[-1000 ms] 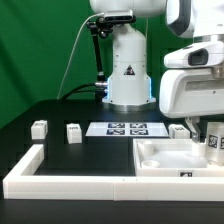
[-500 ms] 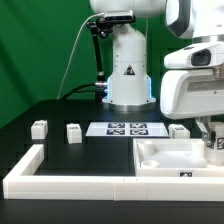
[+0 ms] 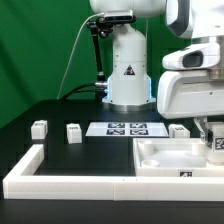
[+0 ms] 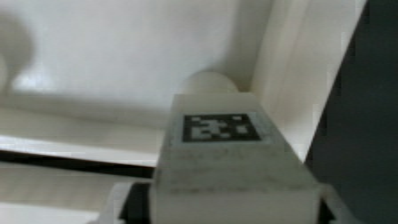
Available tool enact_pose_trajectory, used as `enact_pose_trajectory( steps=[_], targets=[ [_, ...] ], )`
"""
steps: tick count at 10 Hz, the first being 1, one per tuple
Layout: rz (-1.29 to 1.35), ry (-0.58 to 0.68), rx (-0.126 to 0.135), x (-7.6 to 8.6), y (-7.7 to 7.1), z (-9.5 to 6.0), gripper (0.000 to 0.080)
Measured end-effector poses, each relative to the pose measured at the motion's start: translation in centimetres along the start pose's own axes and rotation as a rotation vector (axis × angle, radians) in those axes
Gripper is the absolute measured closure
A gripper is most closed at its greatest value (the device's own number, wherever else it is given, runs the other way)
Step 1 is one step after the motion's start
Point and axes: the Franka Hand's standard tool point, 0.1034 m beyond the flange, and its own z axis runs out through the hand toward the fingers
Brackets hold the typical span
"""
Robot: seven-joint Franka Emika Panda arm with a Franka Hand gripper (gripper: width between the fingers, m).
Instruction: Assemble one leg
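My gripper (image 3: 214, 136) is at the exterior view's right, over the far right part of the big white tray-like part (image 3: 160, 163). It is shut on a leg (image 3: 215, 144), a small white block. In the wrist view the leg (image 4: 224, 140) fills the middle with its black-and-white tag facing the camera, held between the two fingers (image 4: 128, 205), and the gripper (image 4: 224, 205) hangs just above the tray's inside corner (image 4: 107, 70). Whether the leg touches the tray is hidden.
Three more legs stand on the black table: two at the left (image 3: 39, 128) (image 3: 74, 132) and one behind the tray (image 3: 179, 130). The marker board (image 3: 125, 128) lies in front of the robot base. The long white L-shaped wall (image 3: 60, 181) runs along the front.
The gripper has closed on the leg; nothing else has moved.
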Motion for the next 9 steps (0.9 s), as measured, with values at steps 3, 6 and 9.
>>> enact_pose_trajectory(
  steps=[3, 6, 9],
  targets=[
    [0.416, -0.005, 0.016, -0.08, 0.38, 0.12, 0.0509],
    [0.822, -0.011, 0.027, -0.1, 0.67, 0.17, 0.0509],
    [1.089, -0.026, 0.037, -0.14, 0.87, 0.21, 0.0509]
  ],
)
